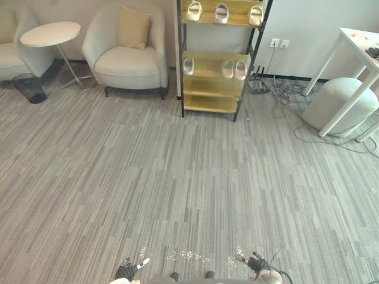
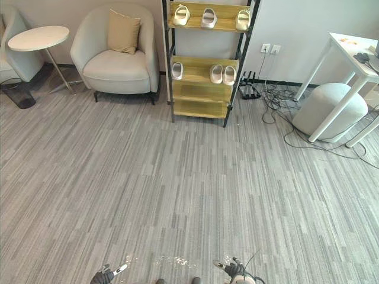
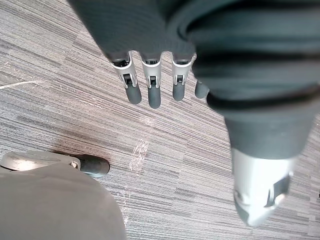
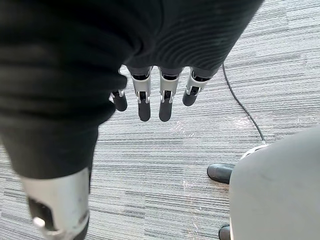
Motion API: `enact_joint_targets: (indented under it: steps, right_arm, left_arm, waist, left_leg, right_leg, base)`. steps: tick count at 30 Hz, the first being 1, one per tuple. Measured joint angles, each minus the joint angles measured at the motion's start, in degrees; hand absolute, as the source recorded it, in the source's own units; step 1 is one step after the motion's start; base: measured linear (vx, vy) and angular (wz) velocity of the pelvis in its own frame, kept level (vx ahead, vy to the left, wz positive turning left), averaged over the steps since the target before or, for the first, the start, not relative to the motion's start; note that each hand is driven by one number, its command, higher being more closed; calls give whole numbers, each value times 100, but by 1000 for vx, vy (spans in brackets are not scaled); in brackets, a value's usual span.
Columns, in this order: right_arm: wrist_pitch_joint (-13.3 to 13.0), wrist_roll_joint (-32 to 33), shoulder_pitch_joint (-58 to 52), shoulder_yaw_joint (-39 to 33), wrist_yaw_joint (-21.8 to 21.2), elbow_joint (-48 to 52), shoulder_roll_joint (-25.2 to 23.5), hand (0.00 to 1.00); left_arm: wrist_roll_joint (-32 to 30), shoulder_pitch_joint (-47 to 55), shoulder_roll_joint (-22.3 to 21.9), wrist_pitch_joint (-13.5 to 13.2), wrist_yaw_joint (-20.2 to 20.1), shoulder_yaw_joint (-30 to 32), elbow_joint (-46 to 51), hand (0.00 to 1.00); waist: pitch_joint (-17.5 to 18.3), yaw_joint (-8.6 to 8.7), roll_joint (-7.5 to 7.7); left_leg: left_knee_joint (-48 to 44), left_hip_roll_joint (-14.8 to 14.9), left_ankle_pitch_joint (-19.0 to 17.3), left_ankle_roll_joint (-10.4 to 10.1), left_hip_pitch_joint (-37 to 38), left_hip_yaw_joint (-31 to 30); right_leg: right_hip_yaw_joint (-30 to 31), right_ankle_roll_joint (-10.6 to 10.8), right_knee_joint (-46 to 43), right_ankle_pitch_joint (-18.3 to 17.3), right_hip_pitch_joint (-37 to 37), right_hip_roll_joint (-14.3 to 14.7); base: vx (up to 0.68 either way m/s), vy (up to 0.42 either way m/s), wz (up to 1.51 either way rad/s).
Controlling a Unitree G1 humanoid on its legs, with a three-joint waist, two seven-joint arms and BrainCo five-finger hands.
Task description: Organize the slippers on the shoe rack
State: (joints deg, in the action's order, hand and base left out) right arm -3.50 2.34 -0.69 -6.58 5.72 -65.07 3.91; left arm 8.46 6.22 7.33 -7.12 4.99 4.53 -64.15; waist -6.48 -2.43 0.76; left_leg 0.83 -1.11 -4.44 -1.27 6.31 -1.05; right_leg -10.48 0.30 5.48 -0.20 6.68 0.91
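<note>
The room is floored wall to wall in grey carpet [image 1: 177, 177] with a fine streaked pattern, bare across the whole middle of the head views. At the top centre, against the pale wall, stands the shoe rack [image 1: 210, 89], a black frame with wooden shelves. Its top shelf carries three pale slippers [image 1: 221, 13] in a row. On the shelf below, a single slipper [image 1: 188, 65] sits at the left end and a close-set pair [image 1: 228, 68] at the right end, well apart from it; the two lowest shelves are bare wood.

Left of the rack is a cream armchair [image 1: 127, 53] with a tan cushion [image 1: 134, 28] propped against its back. Further left stand a round white side table [image 1: 50, 34] and a dark wastebasket [image 1: 29, 87] on the carpet. At the upper right, a white table [image 1: 361, 47] stands over a pale round pouf [image 1: 340, 103], with loose cables [image 1: 290, 94] trailing across the floor beneath the wall sockets [image 1: 279, 43].

The left hand [image 3: 153, 80] and right hand [image 4: 166, 95] show at the bottom edge of the head views (far from the rack). Each hangs above the carpet with fingers straight and relaxed, grasping nothing.
</note>
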Motion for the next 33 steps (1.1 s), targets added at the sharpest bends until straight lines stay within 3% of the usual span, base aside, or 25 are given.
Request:
enact_joint_targets:
  steps: [33]
  right_arm:
    - [2, 4, 28, 4, -2, -106, -63, 0]
  left_arm:
    - [3, -1, 80, 3, -13, -104, -13, 0]
  waist:
    - [-33, 1, 89]
  left_leg:
    - [1, 0, 0, -2, 33, -36]
  right_leg:
    - [-47, 0, 5, 0, 50, -1]
  base:
    - [0, 0, 0]
